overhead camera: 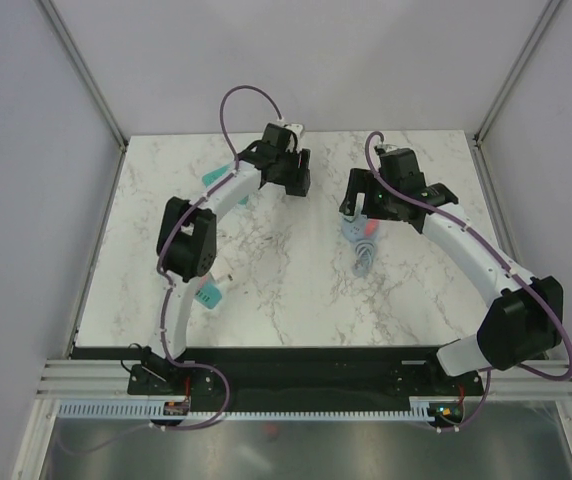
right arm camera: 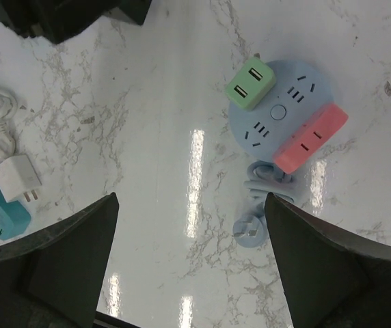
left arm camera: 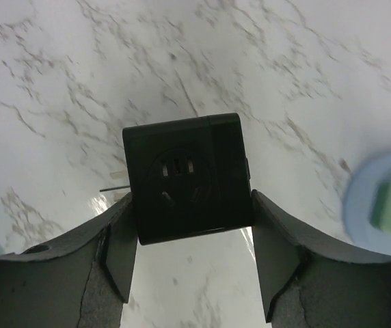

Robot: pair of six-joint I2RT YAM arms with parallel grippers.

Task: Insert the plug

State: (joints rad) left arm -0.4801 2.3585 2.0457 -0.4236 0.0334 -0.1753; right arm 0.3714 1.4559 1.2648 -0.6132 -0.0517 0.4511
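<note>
My left gripper point(left arm camera: 192, 222) is shut on a black cube plug adapter point(left arm camera: 185, 178), its socket face toward the camera and metal prongs point(left arm camera: 113, 184) sticking out on the left. In the top view it point(overhead camera: 294, 178) hangs over the back middle of the table. A round blue power strip point(right arm camera: 281, 109) lies below my right gripper point(right arm camera: 190, 198), which is open and empty above the table. The strip carries a green USB adapter point(right arm camera: 250, 83) and a pink adapter point(right arm camera: 310, 138). The strip also shows at the right edge of the left wrist view point(left arm camera: 363, 198).
The strip's blue cord and plug point(right arm camera: 250, 232) lie coiled beside it, and show in the top view point(overhead camera: 364, 250). A white charger with cable point(right arm camera: 16, 176) and a teal strip point(right arm camera: 1, 219) lie to the left. Another teal piece point(overhead camera: 209, 292) lies by the left arm.
</note>
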